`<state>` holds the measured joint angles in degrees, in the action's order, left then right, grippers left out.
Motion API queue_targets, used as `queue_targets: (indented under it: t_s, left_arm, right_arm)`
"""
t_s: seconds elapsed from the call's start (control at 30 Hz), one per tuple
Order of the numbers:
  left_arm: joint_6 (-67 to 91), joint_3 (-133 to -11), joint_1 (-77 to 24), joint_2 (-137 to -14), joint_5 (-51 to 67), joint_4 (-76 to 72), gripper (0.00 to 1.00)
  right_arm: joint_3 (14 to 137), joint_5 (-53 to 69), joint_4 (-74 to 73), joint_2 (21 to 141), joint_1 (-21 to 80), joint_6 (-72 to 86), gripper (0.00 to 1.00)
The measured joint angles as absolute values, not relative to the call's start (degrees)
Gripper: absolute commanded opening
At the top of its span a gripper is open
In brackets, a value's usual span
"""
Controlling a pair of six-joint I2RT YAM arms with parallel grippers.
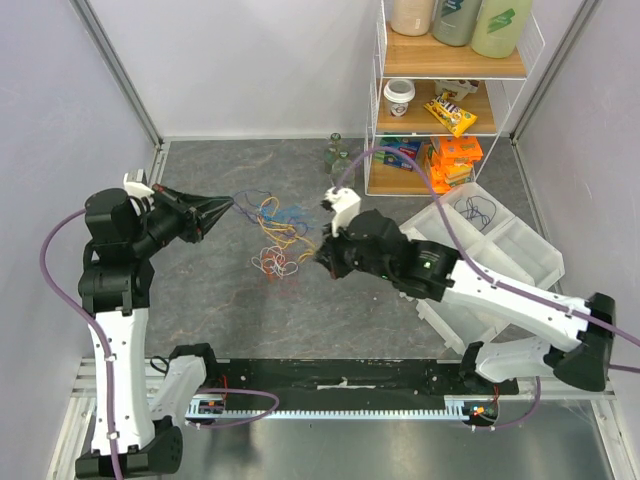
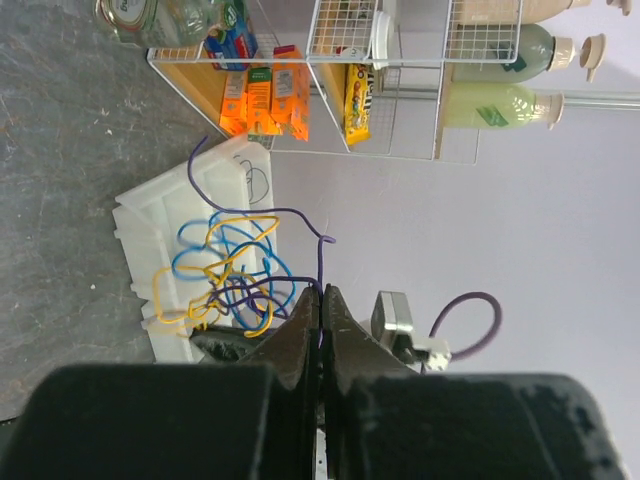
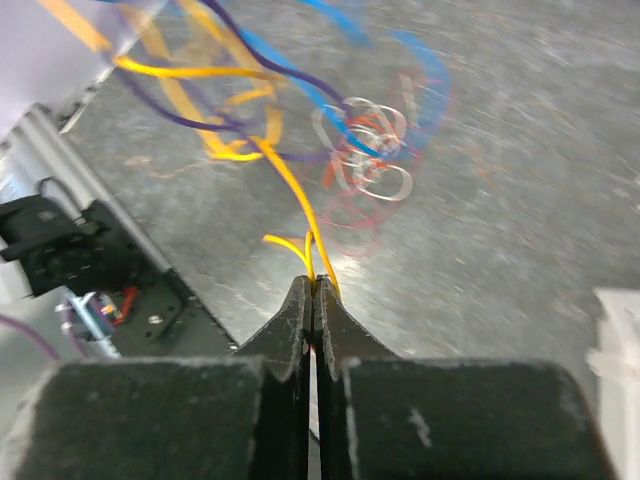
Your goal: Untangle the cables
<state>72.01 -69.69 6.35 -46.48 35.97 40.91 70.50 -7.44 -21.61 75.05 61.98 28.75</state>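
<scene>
A tangle of thin cables [image 1: 277, 232] in blue, purple and yellow hangs stretched between my two grippers above the grey table. My left gripper [image 1: 228, 206] is shut on a purple cable [image 2: 321, 262] at the tangle's left end. My right gripper [image 1: 322, 262] is shut on a yellow cable [image 3: 300, 205] at the tangle's right side. In the left wrist view the blue and yellow loops [image 2: 225, 270] hang just beyond the fingertips. In the right wrist view red and white loops [image 3: 372, 165] lie blurred over the table.
A white divided tray [image 1: 510, 250] at the right holds a loose dark cable [image 1: 478, 210]. A wire shelf [image 1: 450, 95] with bottles and snack packs stands at the back right, glass jars [image 1: 338, 153] beside it. A black rail [image 1: 340, 378] runs along the near edge.
</scene>
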Motion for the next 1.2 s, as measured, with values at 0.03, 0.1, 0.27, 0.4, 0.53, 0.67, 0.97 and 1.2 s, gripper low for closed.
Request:
queue_targets:
  t_s: [0.03,0.1,0.27,0.4,0.53,0.67,0.97,1.2]
  left_arm:
    - [71.83,-70.02,6.35,-46.98,35.77,40.69,0.01]
    - [71.61,-70.70,6.31,-48.03,35.42,40.62,0.02]
    - [70.87,-73.17,6.31,-51.46,34.20,41.04,0.02]
    - [67.40,-77.84,6.31,-53.91,29.98,45.65,0.02]
    - [62.70,-84.16,6.31,-54.50,22.98,50.87,0.02]
    - [58.63,-86.46,6.28,-53.67,16.99,54.74,0.02]
    - [51.68,-91.59,6.28,-52.69,-5.69,65.30,0.02]
    - [48.36,-86.76,6.28,-49.65,-10.41,65.67,0.02]
  right_arm:
    - [69.01,-7.92,-22.09,73.63,61.04,29.08,0.00]
    - [65.73,-8.75,-22.92,71.40,57.65,30.33,0.00]
    - [57.82,-10.22,-28.14,69.87,46.33,33.10,0.00]
    - [53.84,-11.20,-34.22,68.34,39.62,33.67,0.00]
    - [53.63,-12.16,-37.82,64.55,36.42,32.97,0.00]
    - [57.39,-16.75,-42.85,63.44,35.38,31.83,0.00]
    - [71.20,-31.11,-54.28,63.35,23.03,27.88,0.00]
    - [80.90,-33.43,-57.41,63.75,23.03,23.38,0.00]
